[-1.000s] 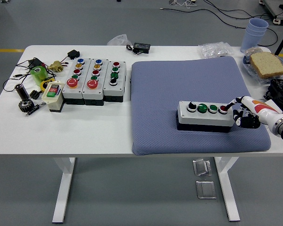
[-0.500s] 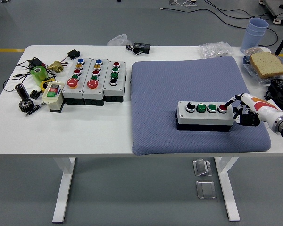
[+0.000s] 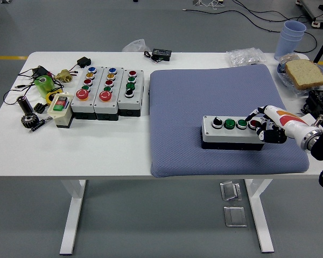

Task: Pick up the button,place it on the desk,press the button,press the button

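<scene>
Button box [image 3: 232,133] is set on the blue pad [image 3: 177,107], near the pad's front right, four controls along its top. Right hand [image 3: 267,129] is placed at the box's right end, fingers partly curled and holding nothing, one fingertip [image 3: 254,120] on or just above the rightmost red button [image 3: 253,124]. Risk: an off-centre press could slip off the cap, or the box could be pushed left or tipped on the soft pad, since nothing braces it. Contact with the button cannot be confirmed; the cap is partly covered by the fingers. The arm is cut off at the right edge. Left hand is not seen
</scene>
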Motion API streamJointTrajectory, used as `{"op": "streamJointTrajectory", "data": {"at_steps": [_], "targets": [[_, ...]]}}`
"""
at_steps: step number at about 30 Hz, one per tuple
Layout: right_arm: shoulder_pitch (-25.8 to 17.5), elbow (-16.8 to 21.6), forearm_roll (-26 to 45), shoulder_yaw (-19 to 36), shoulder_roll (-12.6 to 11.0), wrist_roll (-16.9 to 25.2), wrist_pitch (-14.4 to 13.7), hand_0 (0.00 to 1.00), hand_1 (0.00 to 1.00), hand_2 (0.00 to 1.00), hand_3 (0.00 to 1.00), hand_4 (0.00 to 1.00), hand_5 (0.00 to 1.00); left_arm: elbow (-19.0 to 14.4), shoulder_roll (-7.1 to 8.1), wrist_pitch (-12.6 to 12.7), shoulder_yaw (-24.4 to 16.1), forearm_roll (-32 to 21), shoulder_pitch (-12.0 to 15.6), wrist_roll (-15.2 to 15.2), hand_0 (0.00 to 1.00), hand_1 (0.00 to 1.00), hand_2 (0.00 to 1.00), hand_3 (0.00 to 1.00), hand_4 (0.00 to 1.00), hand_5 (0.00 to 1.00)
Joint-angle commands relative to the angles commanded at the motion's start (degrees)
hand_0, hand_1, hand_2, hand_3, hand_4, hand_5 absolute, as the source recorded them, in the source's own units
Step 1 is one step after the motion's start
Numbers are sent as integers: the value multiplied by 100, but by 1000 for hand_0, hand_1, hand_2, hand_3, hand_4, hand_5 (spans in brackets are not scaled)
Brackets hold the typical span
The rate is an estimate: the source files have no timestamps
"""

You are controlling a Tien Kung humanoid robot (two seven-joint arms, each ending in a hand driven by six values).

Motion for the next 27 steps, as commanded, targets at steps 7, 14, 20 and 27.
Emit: {"op": "streamJointTrajectory", "data": {"at_steps": [7,14,20,27], "targets": [[65,-87,23,-87,34,0,-7,162,2,191,655,247,2,0,0,5,15,-28,-20,-3,532,421,417,430,249,501],[84,-96,-7,-109,86,-23,7,161,2,190,653,246,2,0,0,1,27,-49,-31,-5,532,421,417,430,251,501],[88,-38,-63,-121,96,-50,23,161,2,190,652,246,2,0,0,3,26,-47,-30,-5,532,421,417,430,250,501],[43,-22,-54,-151,92,-60,40,161,2,191,652,246,2,0,0,2,-19,37,-6,11,532,420,418,430,249,501]]}}
